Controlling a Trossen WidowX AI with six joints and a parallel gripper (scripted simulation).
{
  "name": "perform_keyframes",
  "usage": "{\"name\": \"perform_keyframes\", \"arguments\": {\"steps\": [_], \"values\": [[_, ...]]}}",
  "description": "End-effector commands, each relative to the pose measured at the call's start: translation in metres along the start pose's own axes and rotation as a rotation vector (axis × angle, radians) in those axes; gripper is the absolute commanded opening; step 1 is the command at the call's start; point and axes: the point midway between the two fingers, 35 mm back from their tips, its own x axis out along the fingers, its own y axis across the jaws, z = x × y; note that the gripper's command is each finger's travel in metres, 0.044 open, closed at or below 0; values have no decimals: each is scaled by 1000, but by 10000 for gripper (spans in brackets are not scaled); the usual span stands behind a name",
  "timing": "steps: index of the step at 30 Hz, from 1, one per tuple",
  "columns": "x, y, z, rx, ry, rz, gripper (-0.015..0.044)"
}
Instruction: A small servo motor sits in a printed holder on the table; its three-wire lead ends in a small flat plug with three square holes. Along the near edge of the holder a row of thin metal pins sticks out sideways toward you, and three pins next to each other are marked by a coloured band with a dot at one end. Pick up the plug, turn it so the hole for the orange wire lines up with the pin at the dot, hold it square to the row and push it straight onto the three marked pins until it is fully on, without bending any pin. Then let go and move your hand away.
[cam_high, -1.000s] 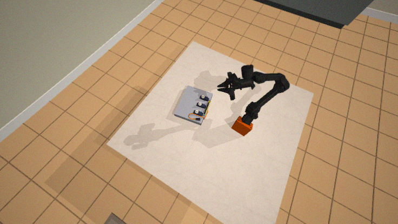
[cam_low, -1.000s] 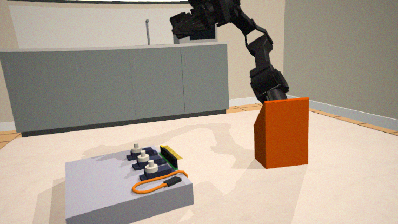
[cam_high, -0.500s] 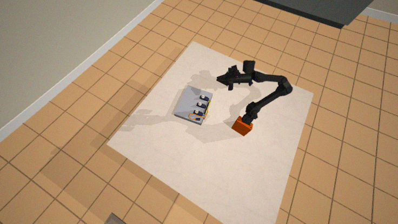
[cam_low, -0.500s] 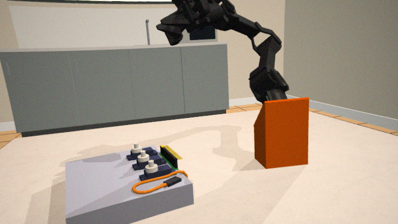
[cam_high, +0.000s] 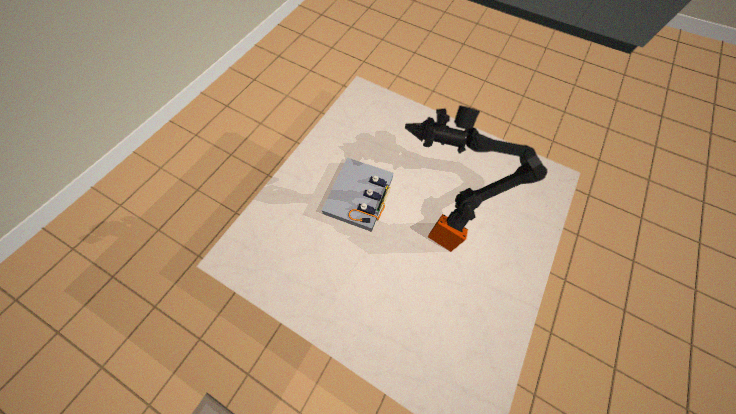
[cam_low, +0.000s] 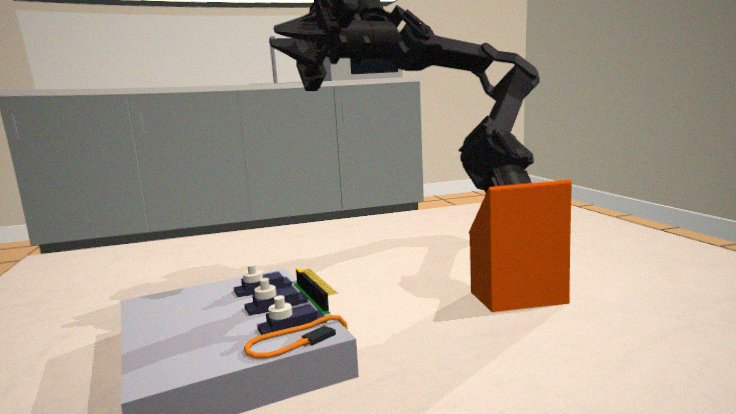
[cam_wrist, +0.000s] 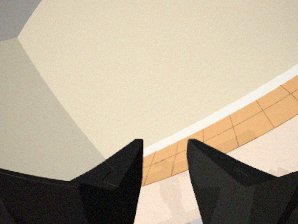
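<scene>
The grey holder (cam_high: 345, 180) (cam_low: 169, 373) carries three dark servos with white hubs. An orange lead (cam_high: 349, 213) (cam_low: 249, 348) loops over its top at one end, and its black plug (cam_high: 365, 220) (cam_low: 319, 335) lies on the holder's top near the corner. A row of yellow pins (cam_low: 320, 281) sticks out from a black header on the holder's edge; the marked band and dot are too small to tell. My gripper (cam_high: 406, 126) (cam_low: 273, 34) (cam_wrist: 165, 147) is partly open and empty, high above the table and well away from the plug. The wrist view does not show the plug.
The orange base block (cam_high: 446, 234) (cam_low: 530, 247) of the arm stands on the pale table surface (cam_high: 411, 308) (cam_low: 411, 370), to the holder's right. The arm reaches up and over behind the holder in the exterior view. A grey cabinet (cam_low: 190, 164) stands beyond.
</scene>
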Motion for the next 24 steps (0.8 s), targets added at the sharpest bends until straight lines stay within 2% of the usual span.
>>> {"name": "perform_keyframes", "arguments": {"steps": [1, 11, 15, 24], "values": [[-5, -14, 13, 49, -74, -15, 115], [-21, -48, 48, 134, -269, -48, 115], [-5, -46, 37, 141, -192, -54, 115], [52, -37, -12, 143, 108, -84, 115]]}}
